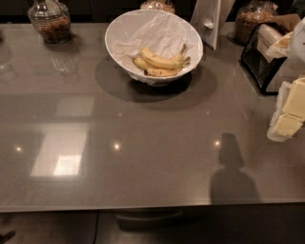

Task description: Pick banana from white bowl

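Camera view. One grey glossy table (143, 157) is seen, with light spots reflected on it. One white bowl (119, 33) is set at the far middle, its rim slanted toward the camera, and it is lined with white paper (157, 33). The bananas (162, 62) are laid in the bowl's lower right part, on the paper. Two are counted for certain, possibly a third beneath; the bunch overlaps too closely to tell. Three glass jars are noted along the far edge: left jar (49, 21), middle jar (157, 5) behind the bowl, right jar (252, 19). One black wire rack (257, 62) is placed at the right. One gripper (289, 116) is held at the right edge, above the table, well apart from the bowl. It is open.
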### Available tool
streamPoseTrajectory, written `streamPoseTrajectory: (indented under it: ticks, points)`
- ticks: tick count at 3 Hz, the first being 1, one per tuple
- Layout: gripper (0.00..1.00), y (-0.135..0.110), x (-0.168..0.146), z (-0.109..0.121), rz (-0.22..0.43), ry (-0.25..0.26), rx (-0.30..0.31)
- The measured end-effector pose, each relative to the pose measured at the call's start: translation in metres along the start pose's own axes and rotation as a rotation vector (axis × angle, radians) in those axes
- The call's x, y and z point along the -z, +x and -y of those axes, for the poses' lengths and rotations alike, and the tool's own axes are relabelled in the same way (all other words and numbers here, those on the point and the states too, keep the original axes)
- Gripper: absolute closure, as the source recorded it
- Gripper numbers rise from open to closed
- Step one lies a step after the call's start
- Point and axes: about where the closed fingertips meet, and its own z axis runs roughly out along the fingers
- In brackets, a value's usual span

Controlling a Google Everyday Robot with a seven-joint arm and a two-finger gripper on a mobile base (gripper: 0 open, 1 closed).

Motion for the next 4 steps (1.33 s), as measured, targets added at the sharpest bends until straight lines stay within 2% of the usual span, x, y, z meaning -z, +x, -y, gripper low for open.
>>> streamPoseTrajectory:
  ticks: [1, 2, 3, 4]
  points:
    - [0.00, 0.000, 0.000, 0.000, 0.000, 0.000, 0.000]
    - [0.00, -0.007, 0.001, 0.002, 0.038, 0.016, 0.004]
    - [0.00, -0.028, -0.004, 0.015, 0.159, 0.048, -0.004]
    - [0.00, -0.063, -0.010, 0.041, 0.317, 0.077, -0.022]
